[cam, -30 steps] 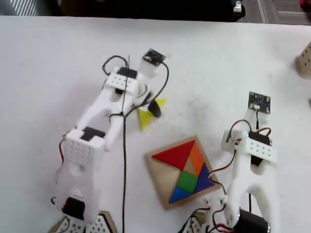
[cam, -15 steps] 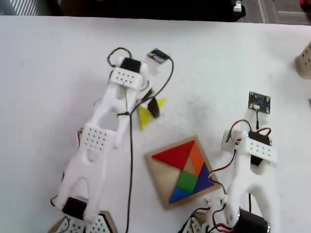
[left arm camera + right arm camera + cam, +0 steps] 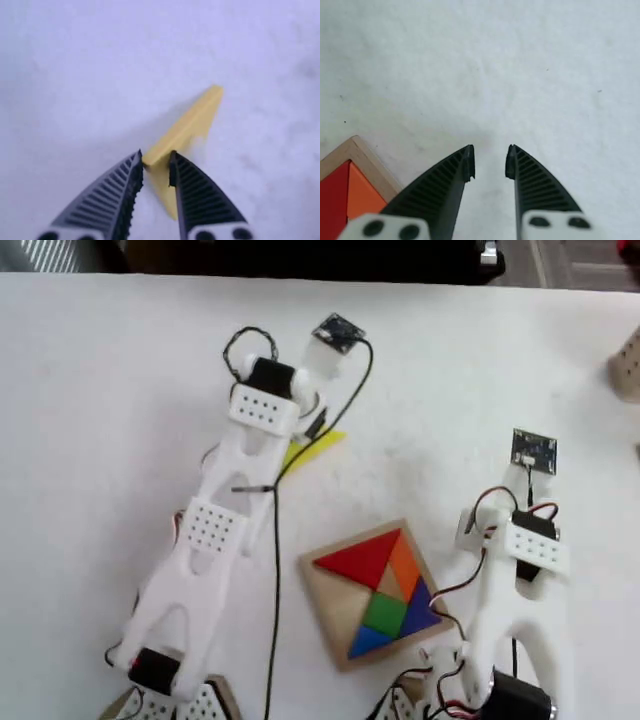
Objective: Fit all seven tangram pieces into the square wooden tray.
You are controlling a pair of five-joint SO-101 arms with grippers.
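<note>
White desk (image 3: 120,360) under both arms; left tool (image 3: 155,159) has its fingertips pinched on one end of the yellow triangle (image 3: 186,127), which sticks out ahead of the tips, tilted up on edge rather than flat; cannot tell whether its far tip touches the desk; from above the piece (image 3: 322,444) pokes out beside the left tool (image 3: 312,422), well apart from the square wooden tray (image 3: 322,592); tray holds a red triangle (image 3: 362,558), orange piece (image 3: 405,562), green piece (image 3: 385,612), light blue piece (image 3: 370,640) and dark blue piece (image 3: 425,600); bare wood shows along the tray side nearest the left arm, likely the slot for yellow; right tool (image 3: 490,161) hangs over bare desk, jaws a little apart with nothing between them, tray corner (image 3: 360,150) just beside one finger.

Risks, as judged: the hold is at the very tips on a thin end, so the triangle may pivot or slip out during the carry; a tilted piece may catch the rim or land on the red triangle instead of dropping in; pressing it down could shove the loose-looking tray or unseat pieces; black cable (image 3: 275,540) along the left arm could drag over the tray; right tool sits close enough to the tray to get in the way.
</note>
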